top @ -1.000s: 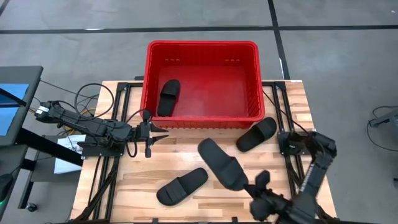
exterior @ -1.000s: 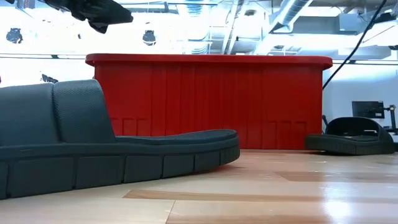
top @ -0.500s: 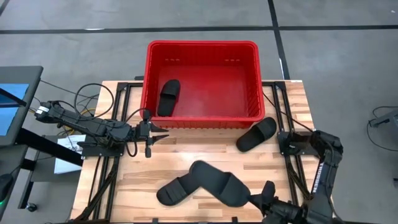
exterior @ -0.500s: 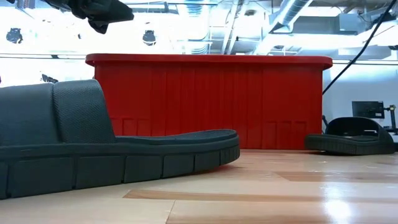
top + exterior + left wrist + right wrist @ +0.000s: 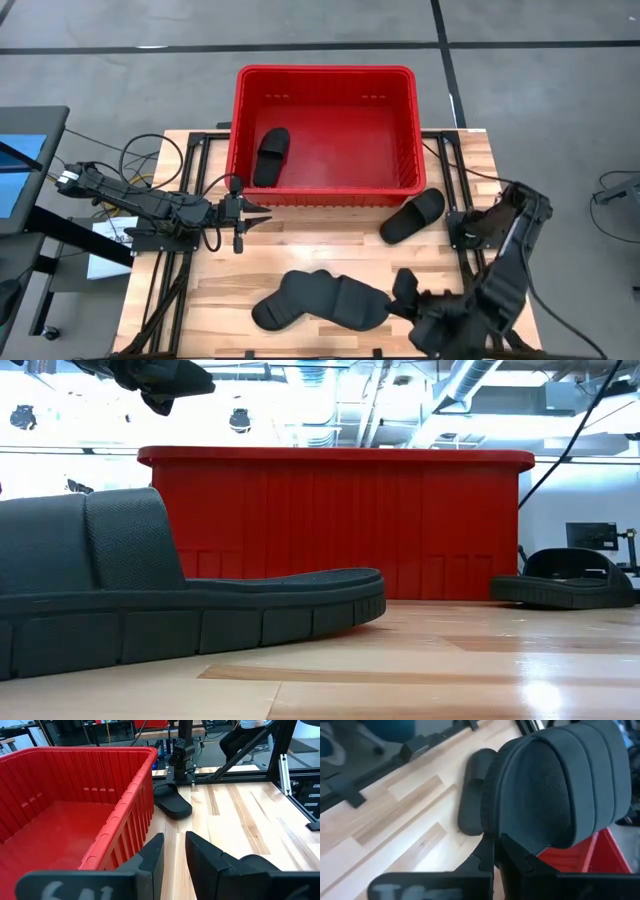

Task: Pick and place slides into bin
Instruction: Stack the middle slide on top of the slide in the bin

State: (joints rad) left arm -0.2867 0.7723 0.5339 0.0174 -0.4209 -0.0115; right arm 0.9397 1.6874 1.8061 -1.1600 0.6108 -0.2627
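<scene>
The red bin [image 5: 325,78] stands at the table's far middle, with one black slide [image 5: 271,156] lying on its floor. A second slide [image 5: 412,216] lies on the table by the bin's near right corner. A third slide [image 5: 268,310] lies near the front edge and fills the left of the low view [image 5: 150,605]. My right gripper [image 5: 402,298] is shut on a fourth slide [image 5: 335,298], held above the third one. My left gripper [image 5: 258,214] is open and empty by the bin's near left corner. My right gripper pinches the fourth slide by the edge [image 5: 494,827] of the end nearest it, between its two fingers [image 5: 487,856]. The fingers come from the table's right, slanting downward. The slide sticks out from them toward the table's left, lifted off the table, its wide strap [image 5: 555,790] showing.
Bare wooden tabletop [image 5: 300,250] lies between the bin and the near slides. Black frame rails [image 5: 455,230] run along both side edges of the table. The bin's near wall [image 5: 125,820] stands close beside my left gripper [image 5: 174,852].
My right gripper has carried the fourth slide toward the table's near edge and turned it about. The slide's free end, which pointed toward the bin, has swung toward the table's left and now overlaps the third slide as seen from above.
</scene>
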